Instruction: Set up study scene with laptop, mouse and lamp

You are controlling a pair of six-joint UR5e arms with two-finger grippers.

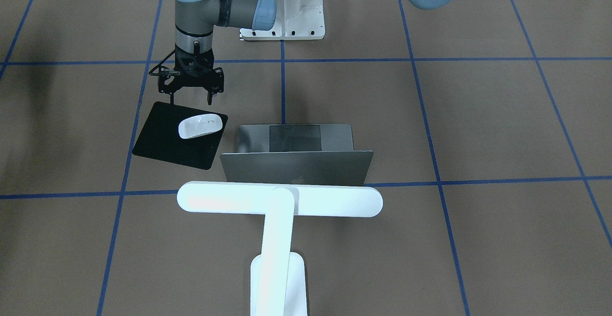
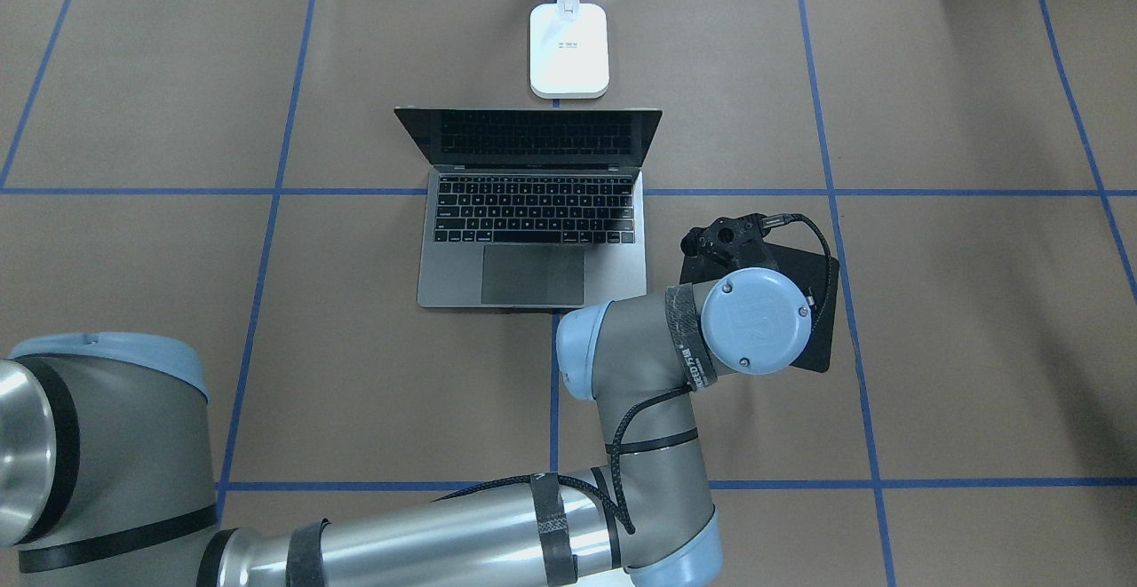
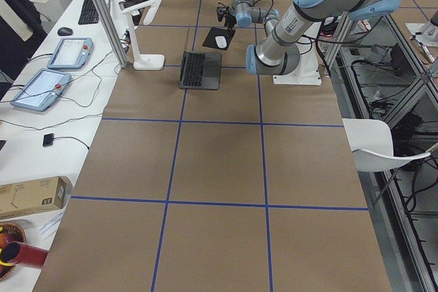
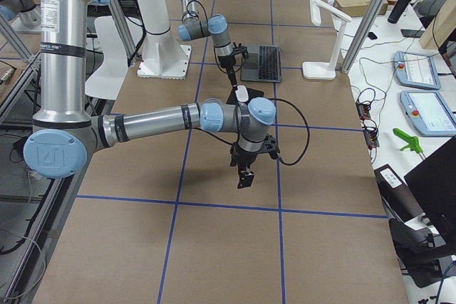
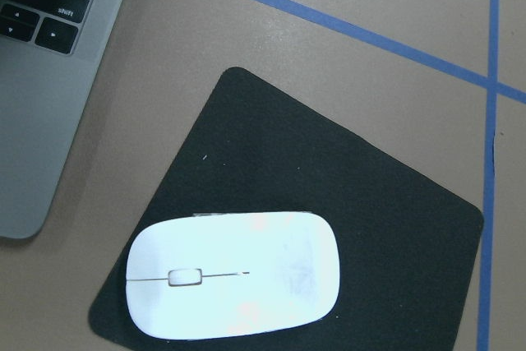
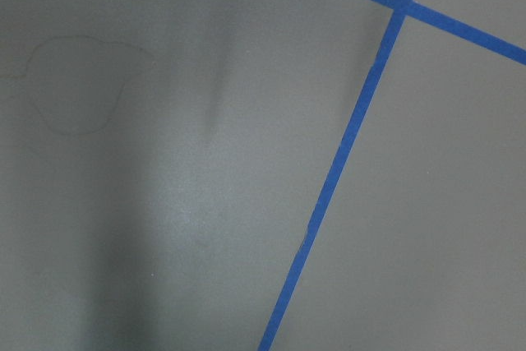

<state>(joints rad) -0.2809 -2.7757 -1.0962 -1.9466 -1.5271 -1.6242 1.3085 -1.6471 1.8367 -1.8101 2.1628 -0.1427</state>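
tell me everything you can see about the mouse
The mouse is a small glossy white oval, plastic by its look, with a thin centre seam and a small scroll button at one end. It lies flat, top up, on the black square mat, on the part nearest the laptop but apart from it. Nothing grips it: the left hand hangs open by the mat's robot-side edge, clear of the mouse.
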